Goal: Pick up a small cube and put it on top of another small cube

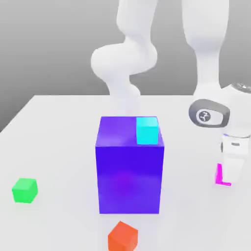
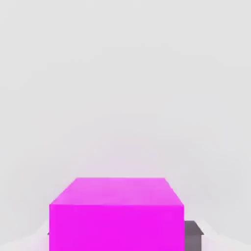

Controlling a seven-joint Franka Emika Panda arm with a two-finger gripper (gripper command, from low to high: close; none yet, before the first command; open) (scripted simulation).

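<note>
Magenta cube (image 2: 116,213) by a grey finger (image 2: 193,234); green cube (image 1: 24,190) well apart.

Bright, even, diffuse light w/ soft faint shadows; no glare, renders crisp throughout.

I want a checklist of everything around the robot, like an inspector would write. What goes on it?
Surface: plain white table, flat and bare between the blocks.
Job's things: small bright magenta cube on the table at the exterior view's right, partly behind the hand; small bright green cube alone on the table at the far left.
Clutter: big purple-blue block in the middle, with a small cyan cube on its top corner; an orange-red cube in front.
Grippers: white two-finger gripper low at the magenta cube; grip state unclear.
Cables: nothing seen.
Surroundings: plain grey backdrop.
</note>
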